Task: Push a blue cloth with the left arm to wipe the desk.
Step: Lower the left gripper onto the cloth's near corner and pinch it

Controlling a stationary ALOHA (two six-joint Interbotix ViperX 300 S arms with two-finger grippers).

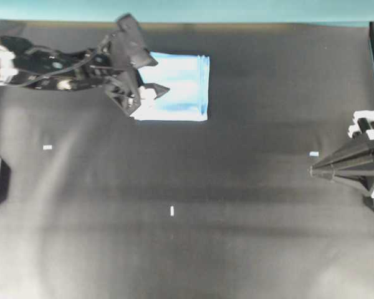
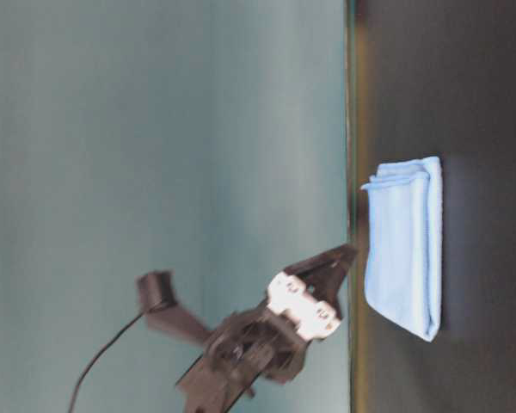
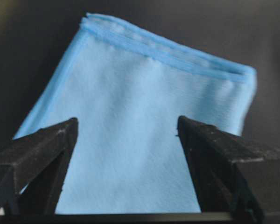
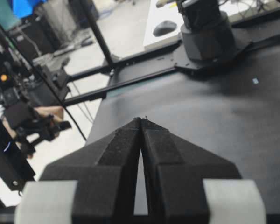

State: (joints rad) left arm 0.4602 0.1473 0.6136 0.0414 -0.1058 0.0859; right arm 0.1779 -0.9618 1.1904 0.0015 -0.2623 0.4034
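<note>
Two arms share the desk (image 1: 193, 249), a wide black sheet with a teal strip along its far edge at twelve o'clock in the overhead view. The blue cloth (image 1: 177, 87) lies folded flat near that far edge, at about eleven o'clock from the middle of the sheet, its stitched darker hems showing on the right side. The left arm (image 1: 50, 65) reaches in from nine o'clock, and the left gripper (image 1: 148, 75) sits at the cloth's left edge with its jaws spread wide; in the wrist view both fingers (image 3: 42, 154) stand well apart over the pale fabric, gripping nothing. At three o'clock the right gripper (image 1: 313, 169) hangs well apart from the cloth, its two black jaws pressed together to a point. Small white tape marks (image 1: 172, 210) dot the sheet.
</note>
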